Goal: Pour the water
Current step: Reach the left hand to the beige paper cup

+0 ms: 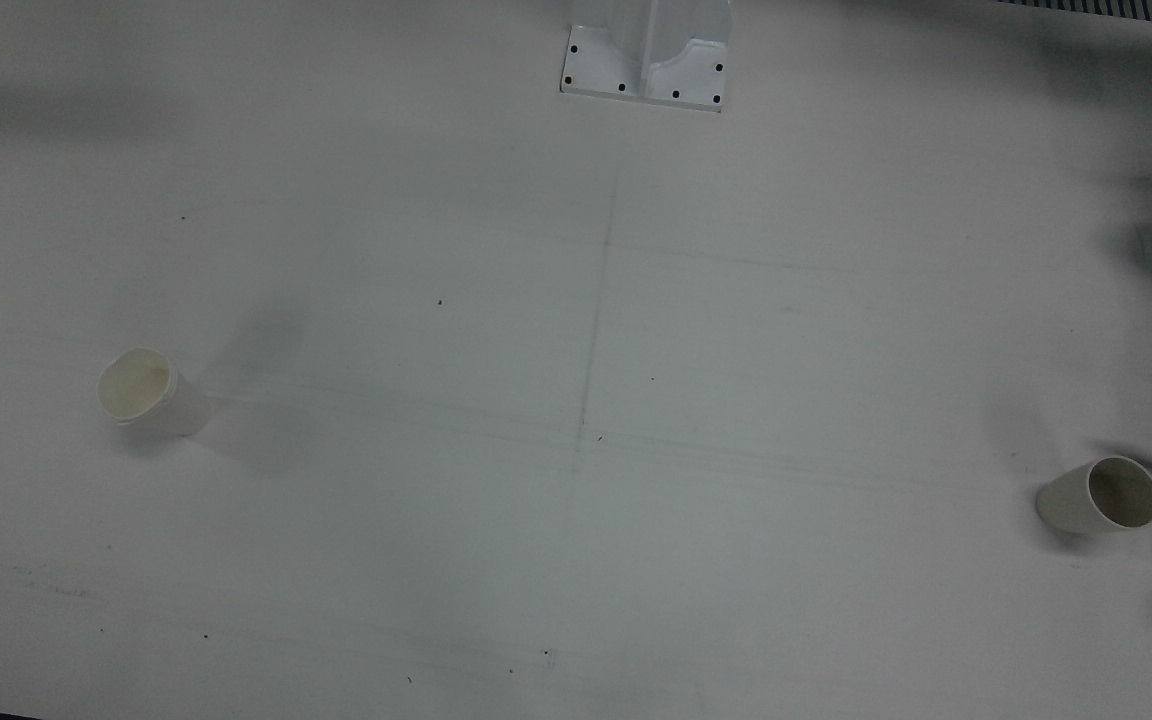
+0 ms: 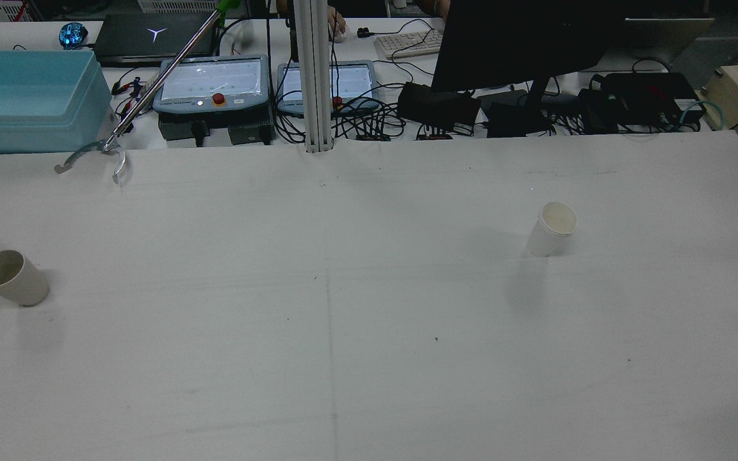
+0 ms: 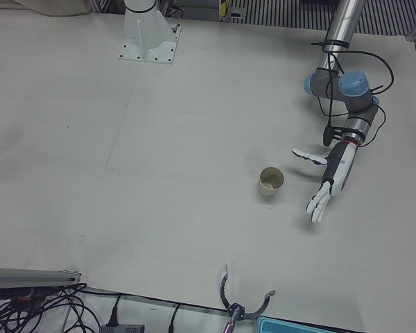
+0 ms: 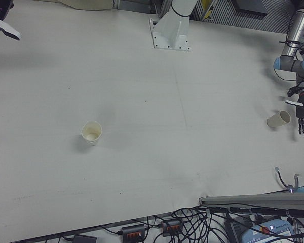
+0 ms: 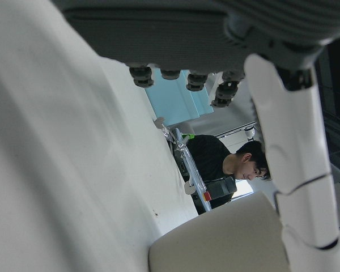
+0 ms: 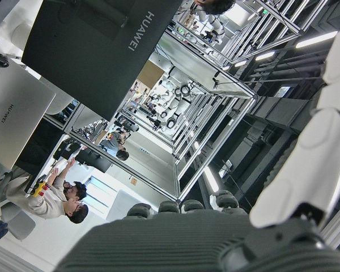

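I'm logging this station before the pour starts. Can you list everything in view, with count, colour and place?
paper cup by the left hand: 1, beige, upright on the table's left half, near the edge.
paper cup on the right half: 1, white, upright, standing alone.
table: 1, white cloth-covered, fills the workspace.
reacher grabber: 1, silver with a green handle, lying at the far edge, claw on the cloth.
bin: 1, light blue, beyond the far edge.
teach pendants: 2, grey, on the bench beyond the table.
monitor: 1, black, same bench.
keyboard: 1, pale, same bench.
left hand: 1, white and black, open, beside the beige cup without touching.
right hand: 1, partly seen at the right-front view's corner, far from the white cup.
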